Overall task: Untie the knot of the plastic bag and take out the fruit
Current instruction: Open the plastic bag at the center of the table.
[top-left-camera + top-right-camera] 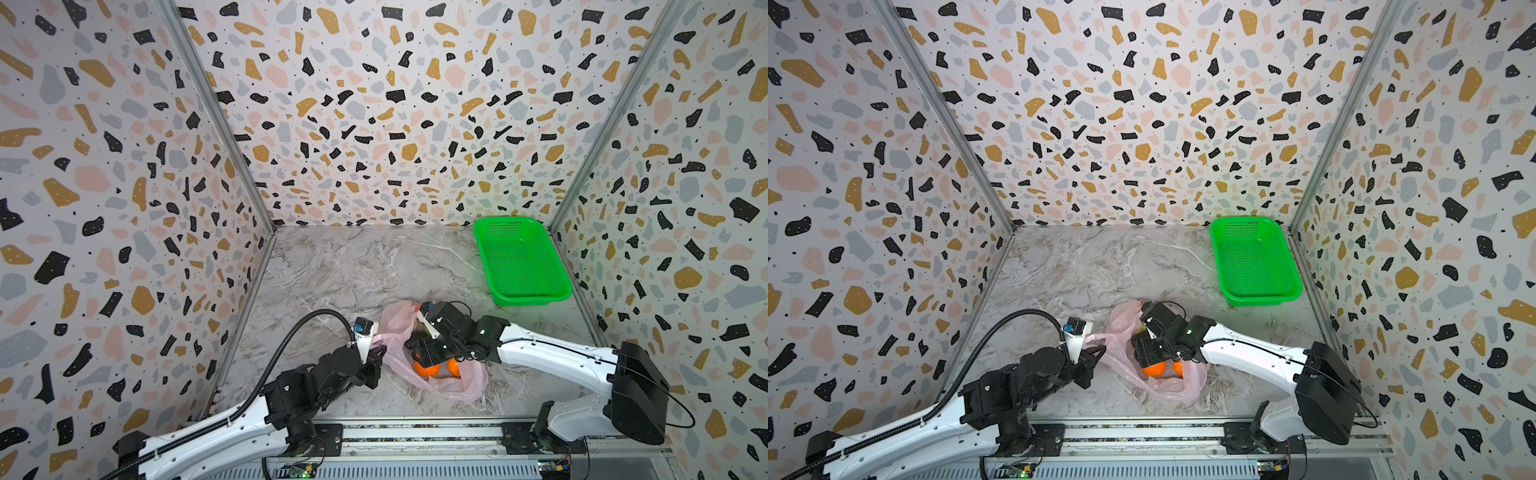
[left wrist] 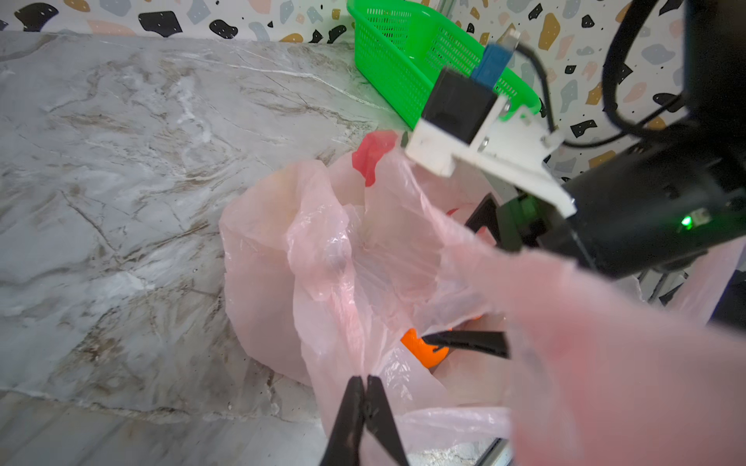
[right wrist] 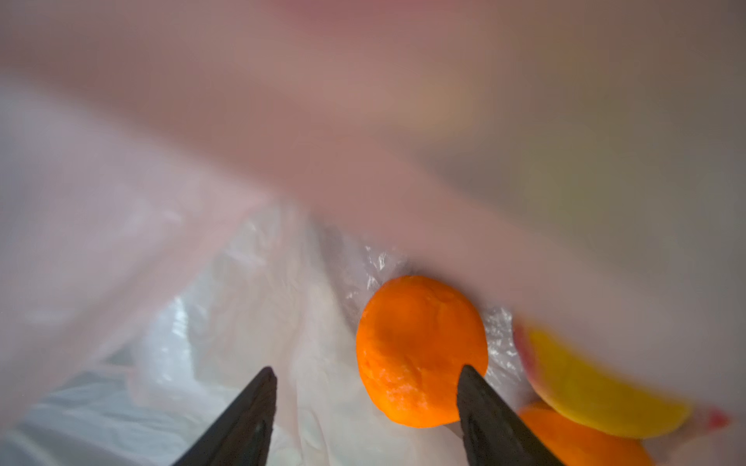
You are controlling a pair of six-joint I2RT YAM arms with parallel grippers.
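Note:
The pink plastic bag [image 1: 395, 312] [image 1: 1121, 322] lies at the table's near middle with its mouth gaping; no knot shows. My left gripper [image 2: 365, 379] [image 1: 379, 354] is shut on the bag's rim on its left side and holds it up. My right gripper [image 3: 366, 369] reaches down into the bag with its jaws wide apart. An orange tangerine [image 3: 420, 347] [image 1: 426, 370] lies between them, close to one finger, and the other finger is clear of it. A second tangerine [image 3: 581, 441] [image 1: 454, 368] and a yellow-red fruit [image 3: 597, 395] lie beside it.
A bright green perforated basket [image 1: 521, 262] [image 1: 1254, 257] [image 2: 403, 52] stands at the back right against the wall. Patterned walls close in the marble table [image 1: 332, 266] on three sides. A rail runs along the front edge.

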